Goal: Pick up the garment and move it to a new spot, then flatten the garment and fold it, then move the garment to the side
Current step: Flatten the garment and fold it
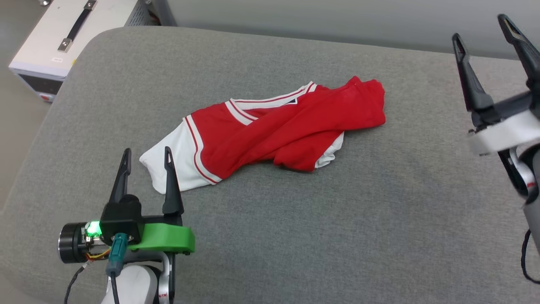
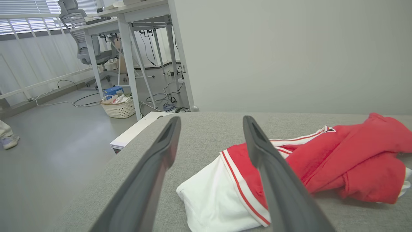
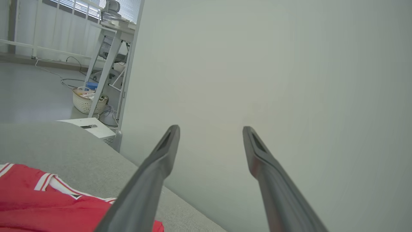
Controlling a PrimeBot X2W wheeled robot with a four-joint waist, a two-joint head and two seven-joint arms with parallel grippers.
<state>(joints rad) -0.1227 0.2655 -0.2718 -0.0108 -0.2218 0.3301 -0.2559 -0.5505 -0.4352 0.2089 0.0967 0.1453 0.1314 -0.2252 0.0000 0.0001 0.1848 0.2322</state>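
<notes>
The garment, a red shirt with white sleeves and striped trim, lies crumpled in the middle of the grey cushioned surface. Its white sleeve points toward my left gripper, which stands open just short of that sleeve, empty. From the left wrist the garment spreads to the right behind the right finger, the white sleeve between the fingers. Raised at the far right edge, my right gripper is open and empty, well away from the cloth. The right wrist view has the garment at the lower left.
A white equipment box with a black handle sits on the floor beyond the surface's left corner. A grey wall runs behind the surface. Desks, a chair, cables and a wicker basket stand on the floor to the left; a person's foot shows there.
</notes>
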